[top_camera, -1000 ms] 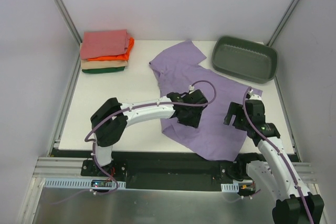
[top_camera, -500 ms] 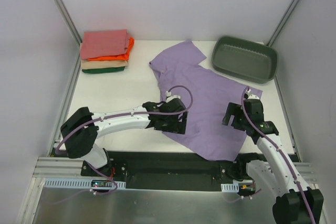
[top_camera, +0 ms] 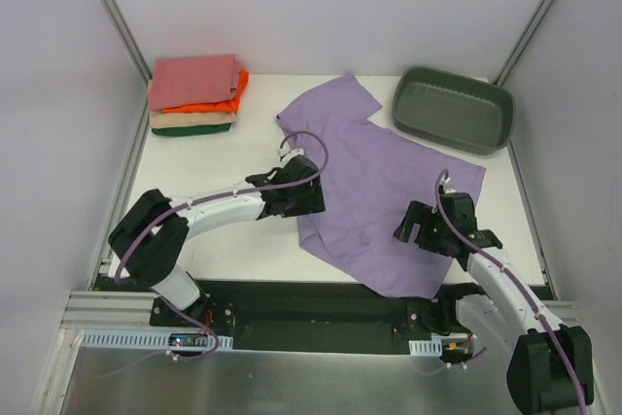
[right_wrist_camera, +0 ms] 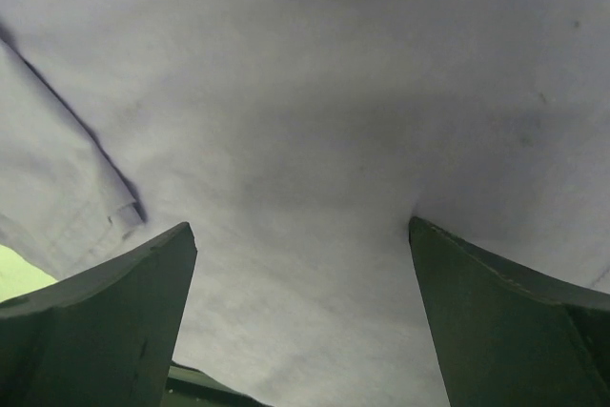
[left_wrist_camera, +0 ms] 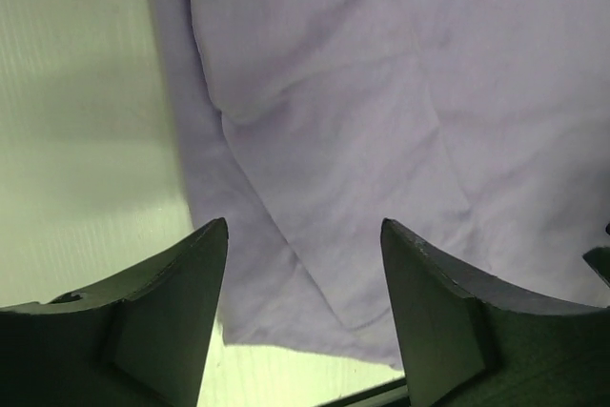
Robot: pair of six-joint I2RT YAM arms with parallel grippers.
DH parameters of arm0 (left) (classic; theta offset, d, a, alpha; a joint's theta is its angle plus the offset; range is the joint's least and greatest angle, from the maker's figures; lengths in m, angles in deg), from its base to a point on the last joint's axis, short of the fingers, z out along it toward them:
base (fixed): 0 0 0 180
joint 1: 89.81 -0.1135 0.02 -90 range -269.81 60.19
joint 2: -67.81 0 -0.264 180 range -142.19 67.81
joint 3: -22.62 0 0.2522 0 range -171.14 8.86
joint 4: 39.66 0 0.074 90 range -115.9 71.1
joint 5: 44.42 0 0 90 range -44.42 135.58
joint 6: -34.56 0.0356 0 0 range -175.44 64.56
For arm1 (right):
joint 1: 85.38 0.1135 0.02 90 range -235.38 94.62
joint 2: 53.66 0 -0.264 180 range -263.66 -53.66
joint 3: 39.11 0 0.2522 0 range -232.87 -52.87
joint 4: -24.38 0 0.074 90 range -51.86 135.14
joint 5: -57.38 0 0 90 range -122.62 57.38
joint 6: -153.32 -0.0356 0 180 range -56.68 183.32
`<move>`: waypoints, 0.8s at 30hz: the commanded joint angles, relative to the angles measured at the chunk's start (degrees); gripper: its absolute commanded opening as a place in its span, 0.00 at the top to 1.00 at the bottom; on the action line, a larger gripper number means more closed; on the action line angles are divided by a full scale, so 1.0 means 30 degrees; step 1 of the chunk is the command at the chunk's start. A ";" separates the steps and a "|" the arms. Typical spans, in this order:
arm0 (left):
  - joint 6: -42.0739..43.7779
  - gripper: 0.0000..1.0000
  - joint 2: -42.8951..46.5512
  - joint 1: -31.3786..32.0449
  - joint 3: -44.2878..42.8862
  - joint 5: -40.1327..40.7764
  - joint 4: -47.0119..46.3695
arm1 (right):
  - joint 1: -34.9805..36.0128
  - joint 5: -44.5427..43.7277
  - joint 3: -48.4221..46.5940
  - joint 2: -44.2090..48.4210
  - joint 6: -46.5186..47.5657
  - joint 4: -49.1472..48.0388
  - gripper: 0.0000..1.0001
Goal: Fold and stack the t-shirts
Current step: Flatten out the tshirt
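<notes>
The left tool [left_wrist_camera: 303,231] and right tool [right_wrist_camera: 301,234], each spread apart, hung over the purple t-shirt [top_camera: 384,177], likely to fold it.

The spread t-shirt [top_camera: 379,177] lies centre-right on the worktop [top_camera: 214,157], with the stack of folded t-shirts [top_camera: 194,94] in the far left corner and the tub [top_camera: 452,109] at far right. The left hand [top_camera: 307,198] is over the shirt's left edge, and the right hand [top_camera: 414,230] is over its near right part.

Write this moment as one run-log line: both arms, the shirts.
left fingers: open, above lavender shirt edge | right fingers: open, above same shirt | lavender shirt: spread, unfolded | folded stack: far-left corner
</notes>
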 commanded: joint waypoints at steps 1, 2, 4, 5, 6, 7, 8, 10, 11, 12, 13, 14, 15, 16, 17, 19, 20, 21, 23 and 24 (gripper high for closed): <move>0.0365 0.36 -0.1236 -0.0578 -0.0904 -0.0634 -0.1090 | 0.0111 0.0008 -0.0056 -0.0475 -0.0207 -0.0518 0.04; 0.0394 0.36 -0.1382 -0.0607 -0.0992 -0.0518 -0.1091 | 0.0111 -0.0198 -0.0056 -0.0563 -0.0090 -0.0457 0.04; 0.0395 0.37 -0.1529 -0.0637 -0.0993 -0.0342 -0.1061 | 0.0140 -0.0346 -0.0027 -0.0768 0.0057 -0.0427 0.04; 0.0336 0.37 -0.1588 -0.0695 -0.0934 -0.0283 -0.1090 | 0.0140 -0.0405 0.0031 -0.0914 0.0058 -0.0485 0.04; 0.0278 0.37 -0.1705 -0.0782 -0.0905 -0.0225 -0.1062 | 0.0111 -0.0435 0.0061 -0.1031 0.0116 -0.0544 0.04; 0.0219 0.37 -0.1822 -0.0870 -0.0934 -0.0224 -0.1090 | 0.0140 -0.0493 0.0090 -0.1178 0.0117 -0.0603 0.04; 0.0219 0.39 -0.2026 -0.0871 -0.1108 -0.0369 -0.1091 | 0.0111 -0.0552 0.0090 -0.1382 0.0117 -0.0690 0.04; 0.0452 0.42 -0.2670 -0.0959 -0.1547 -0.0662 -0.1062 | 0.0111 -0.0611 0.0032 -0.1705 0.0117 -0.0750 0.04; 0.0511 0.47 -0.2905 -0.0930 -0.1694 -0.0838 -0.1061 | 0.0111 -0.0611 -0.0026 -0.1852 0.0146 -0.0750 0.04; 0.0512 0.50 -0.3226 -0.0988 -0.1899 -0.1043 -0.1061 | 0.0111 -0.0611 -0.0056 -0.1969 0.0175 -0.0779 0.04; 0.0512 0.53 -0.3461 -0.0988 -0.1988 -0.1190 -0.1061 | 0.0111 -0.0582 -0.0056 -0.2057 0.0233 -0.0750 0.04; 0.0512 0.56 -0.3638 -0.0988 -0.2134 -0.1278 -0.1061 | 0.0140 -0.0610 -0.0027 -0.2116 0.0234 -0.0750 0.04; 0.0541 0.56 -0.3813 -0.1017 -0.2251 -0.1337 -0.1032 | 0.0111 -0.0611 -0.0027 -0.2175 0.0292 -0.0750 0.04; 0.0512 0.56 -0.3902 -0.1105 -0.2339 -0.1367 -0.0916 | 0.0140 -0.0669 -0.0056 -0.2233 0.0321 -0.0721 0.04; 0.0483 0.56 -0.3932 -0.1134 -0.2398 -0.1396 -0.0828 | 0.0111 -0.0698 -0.0027 -0.2205 0.0351 -0.0691 0.04; 0.0424 0.56 -0.3845 -0.1164 -0.2311 -0.1309 -0.0798 | 0.0111 -0.0815 -0.0056 -0.2176 0.0351 -0.0662 0.04; 0.0395 0.57 -0.3787 -0.1135 -0.2195 -0.1279 -0.0769 | 0.0111 -0.0932 -0.0056 -0.2175 0.0351 -0.0662 0.04; 0.0336 0.59 -0.3728 -0.1164 -0.2194 -0.1279 -0.0768 | 0.0111 -0.0991 -0.0027 -0.2204 0.0293 -0.0633 0.04; 0.0277 0.65 -0.3611 -0.1135 -0.2106 -0.1367 -0.0768 | 0.0111 -0.1079 -0.0056 -0.2234 0.0351 -0.0604 0.04; 0.0219 0.70 -0.3523 -0.1164 -0.2048 -0.1338 -0.0739 | 0.0140 -0.1137 -0.0056 -0.2234 0.0322 -0.0574 0.04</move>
